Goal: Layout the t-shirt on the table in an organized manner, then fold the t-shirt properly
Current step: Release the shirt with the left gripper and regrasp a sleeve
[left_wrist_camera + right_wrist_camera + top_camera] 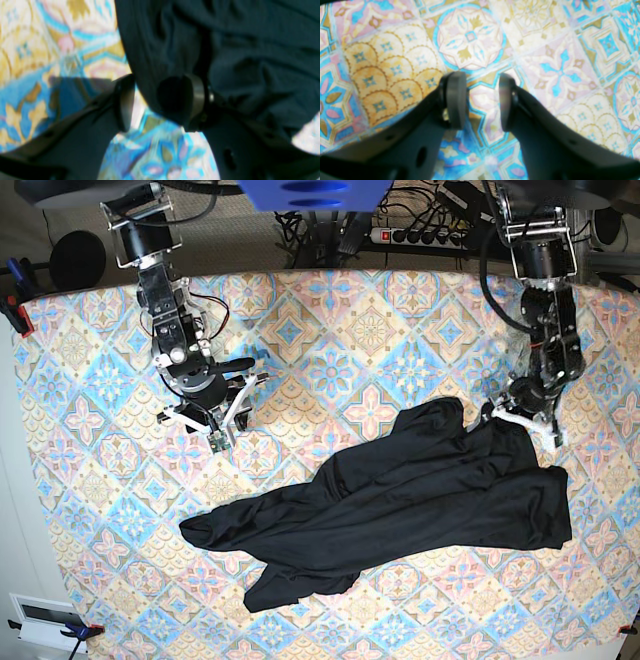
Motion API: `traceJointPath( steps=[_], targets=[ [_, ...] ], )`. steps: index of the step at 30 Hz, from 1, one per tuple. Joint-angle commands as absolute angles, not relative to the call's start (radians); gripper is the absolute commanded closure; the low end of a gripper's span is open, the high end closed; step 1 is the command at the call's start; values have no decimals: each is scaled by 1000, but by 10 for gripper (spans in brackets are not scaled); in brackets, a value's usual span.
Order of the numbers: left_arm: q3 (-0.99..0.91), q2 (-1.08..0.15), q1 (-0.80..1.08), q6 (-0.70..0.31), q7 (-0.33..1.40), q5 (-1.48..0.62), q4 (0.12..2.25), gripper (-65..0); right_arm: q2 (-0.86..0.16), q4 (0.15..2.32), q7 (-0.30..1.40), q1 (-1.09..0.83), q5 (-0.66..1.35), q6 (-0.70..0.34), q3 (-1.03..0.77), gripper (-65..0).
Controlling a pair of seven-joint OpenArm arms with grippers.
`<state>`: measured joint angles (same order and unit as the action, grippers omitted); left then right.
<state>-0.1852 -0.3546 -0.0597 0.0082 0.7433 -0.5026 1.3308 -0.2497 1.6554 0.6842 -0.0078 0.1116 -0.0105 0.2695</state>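
Black t-shirt [400, 505] lies bunched and diagonal across the table [90, 510], from near the right edge toward the front-left, sleeves tangled. My left gripper [160, 100] has fabric between its jaws but whether it's clamped I can't tell; view's blurred. Right gripper [482, 100] hangs released over bare cloth near the back-left, holding nothing. Risk, imo: thin fabric slips out w/ a one-sided pull, or drags the whole heap instead of spreading it. Count: 1 shirt, 1 table, 2 grippers.
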Motion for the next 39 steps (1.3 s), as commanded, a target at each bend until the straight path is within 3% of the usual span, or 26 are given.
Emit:
traceJointPath(
  steps=[1, 4, 11, 18, 26, 32, 39],
  targets=[
    [-162, -355, -79, -1, 766, -515, 1337, -178, -255, 1676, 664, 8, 111, -7, 266, -210],
    [-151, -355, -119, -1, 766, -510, 1340, 0, -255, 1676, 664, 8, 111, -7, 266, -209],
    [-222, -420, -170, -1, 823, -527, 1546, 0, -255, 1687, 664, 7, 111, -7, 265, -209],
    [-486, -542, -171, -2, 955, -727, 1810, 0, -249, 1701, 664, 7, 111, -7, 325, -210],
    [-748, -667, -170, -2, 951, -796, 1666, 0, -165, 1675, 664, 15, 111, -59, 397, -210],
    [-776, -694, -166, -2, 947, -796, 1431, 0, -139, 1587, 664, 82, 113, -87, 435, -209],
    [-773, -691, -87, -1, 832, -792, 1408, 0, -124, 1477, 664, 206, 113, -87, 432, -207]
  ],
)
